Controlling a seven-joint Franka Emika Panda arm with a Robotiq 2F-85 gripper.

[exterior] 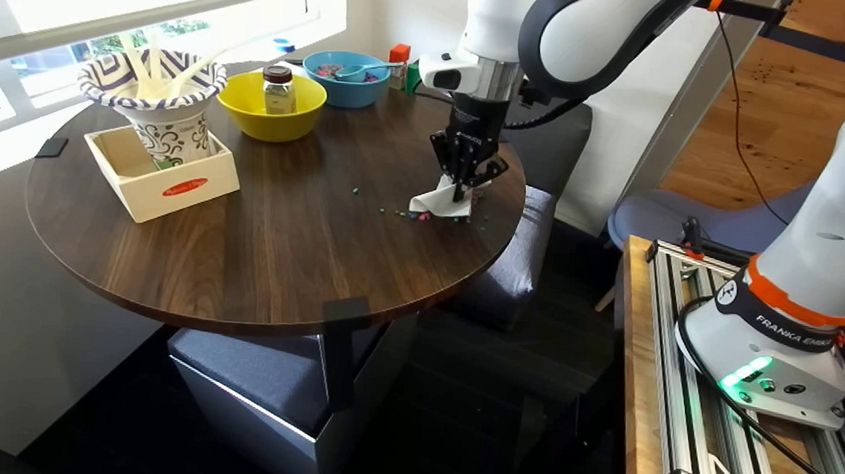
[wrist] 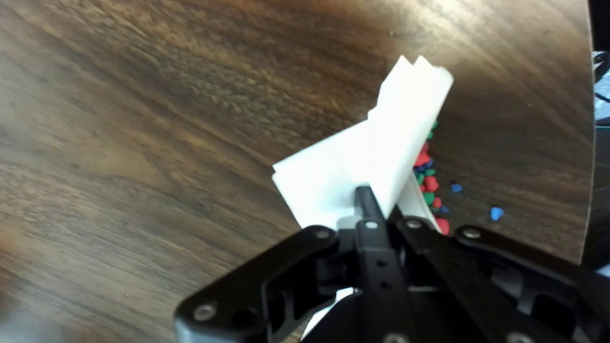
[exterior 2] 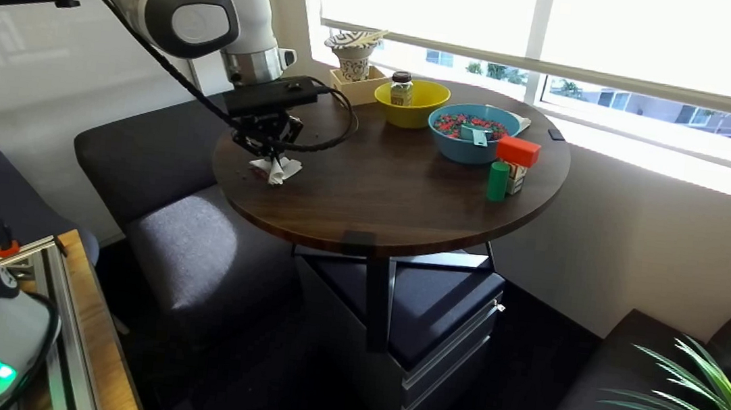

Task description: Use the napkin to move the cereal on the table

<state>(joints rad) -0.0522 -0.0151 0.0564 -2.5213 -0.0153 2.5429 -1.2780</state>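
Behind the round brown table (exterior: 265,248) we see a window (exterior 2: 575,88) under a pale blind (exterior 2: 661,39), with a grey bench (exterior 2: 198,242) beside the table. Near the table's edge, on the bench side, we find the napkin (wrist: 343,171) in the grip of the gripper (wrist: 381,202), which points down. Its jaws are closed together, pinching a fold of paper. In the wrist view the napkin's long fold runs from the fingertips up and slightly right, so its long axis lies roughly along the table's edge, while a square corner points left, away from that edge. We see it as plain white and creased, its doubled layers ending in notched tips; part is hidden beneath the gripper. Small red, green and blue bits of cereal (wrist: 431,183) crowd along the napkin on the side facing the table's edge, and two blue bits lie apart, nearer that edge. On the window side of the table we have a yellow bowl (exterior 2: 408,118) with a jar (exterior 2: 401,91) in it, a blue bowl (exterior 2: 463,150) of colourful bits and a scoop (exterior 2: 476,133), and a wooden box (exterior: 206,187) holding a paper cup (exterior: 177,136).
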